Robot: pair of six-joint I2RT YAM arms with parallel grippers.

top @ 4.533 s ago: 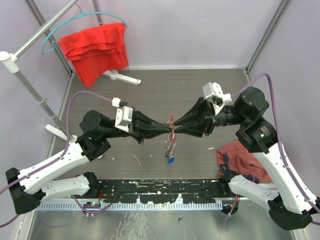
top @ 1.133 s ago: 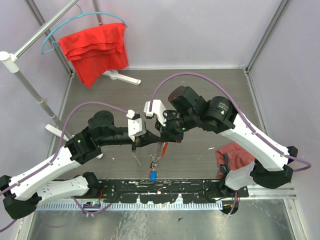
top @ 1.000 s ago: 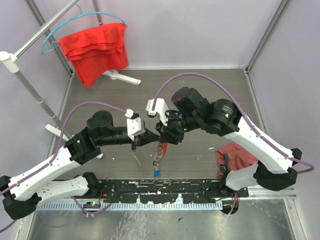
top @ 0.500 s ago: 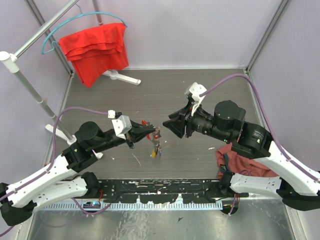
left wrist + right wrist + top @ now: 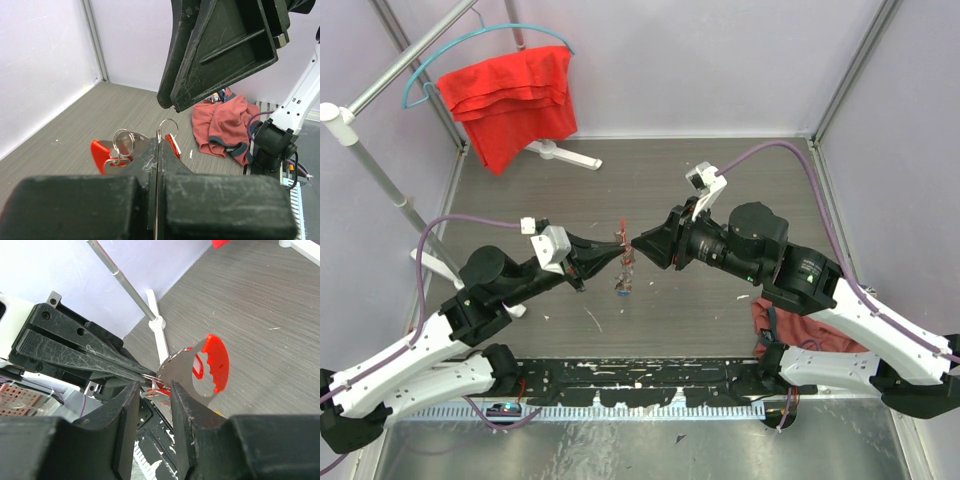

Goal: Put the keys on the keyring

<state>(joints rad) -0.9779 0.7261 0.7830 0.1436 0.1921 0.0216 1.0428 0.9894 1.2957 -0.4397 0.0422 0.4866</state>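
Observation:
My left gripper (image 5: pixel 618 252) is shut on a thin silver keyring (image 5: pixel 167 129) and holds it above the table. The keys (image 5: pixel 623 285) hang below it in a small bunch. In the left wrist view, keys with red heads (image 5: pixel 102 150) lie on both sides of the shut tips (image 5: pixel 159 145). My right gripper (image 5: pixel 636 243) is open, its tips right at the bunch, facing the left gripper. In the right wrist view its jaws (image 5: pixel 153 390) stand either side of the ring, next to a flat silver piece with a red edge (image 5: pixel 202 371). Nothing is gripped by it.
A red cloth (image 5: pixel 510 95) hangs on a hanger at the back left, on a white stand with poles (image 5: pixel 380 170). A crumpled dull-red cloth (image 5: pixel 800 325) lies at the right near the right arm's base. A black rail (image 5: pixel 650 375) runs along the near edge.
The right gripper, which had pulled back to the right half a second ago, has moved left to the bunch. The left gripper has moved the keys down and away.

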